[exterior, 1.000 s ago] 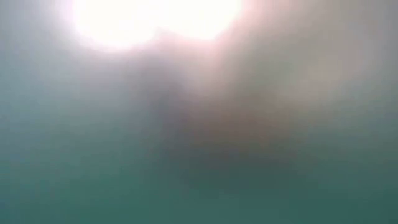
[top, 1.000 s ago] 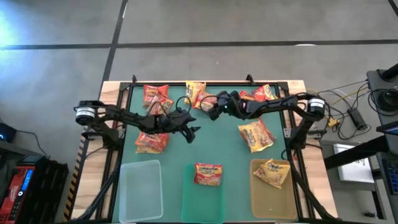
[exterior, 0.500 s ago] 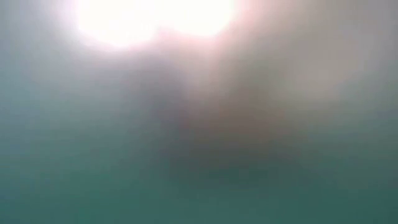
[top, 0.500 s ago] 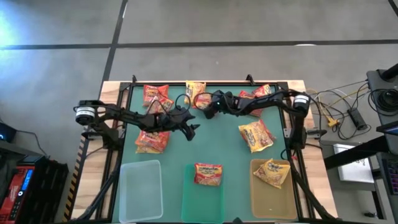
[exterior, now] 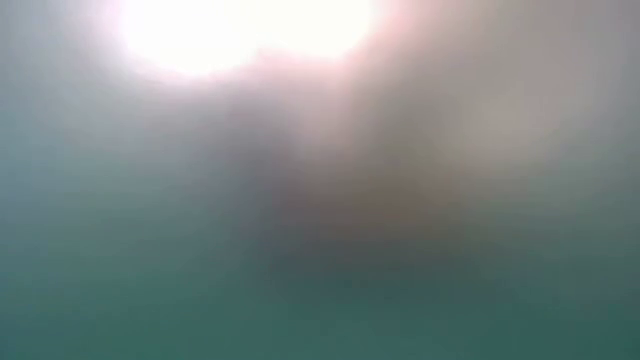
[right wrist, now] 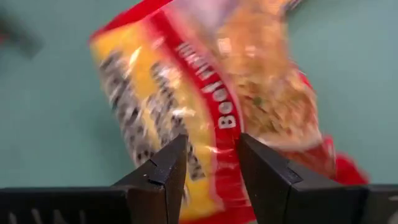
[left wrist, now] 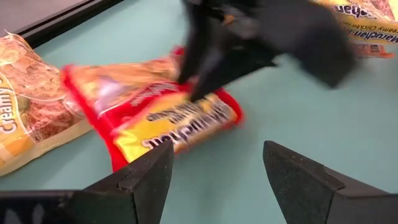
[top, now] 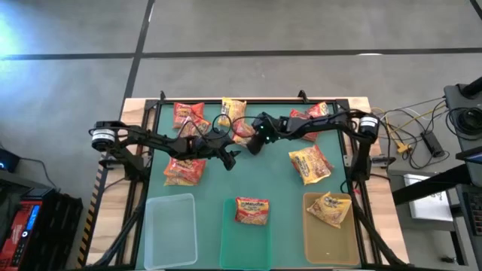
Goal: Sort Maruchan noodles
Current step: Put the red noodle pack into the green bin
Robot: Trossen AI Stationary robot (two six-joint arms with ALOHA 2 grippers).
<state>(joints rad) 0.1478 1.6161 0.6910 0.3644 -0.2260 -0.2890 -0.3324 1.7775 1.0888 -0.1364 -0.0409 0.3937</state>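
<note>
Fingers of the right gripper pinch a red packet at the table's far middle, having come lower there over the last second. Left gripper waits spread just beside it. One packet lies in the green bin, so sorting has barely begun.

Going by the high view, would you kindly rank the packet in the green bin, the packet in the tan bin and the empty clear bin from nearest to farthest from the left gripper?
From the left gripper, near the table's middle:
1. The packet in the green bin, just ahead and slightly right.
2. The empty clear bin, at the front left.
3. The packet in the tan bin, at the front right.
</note>
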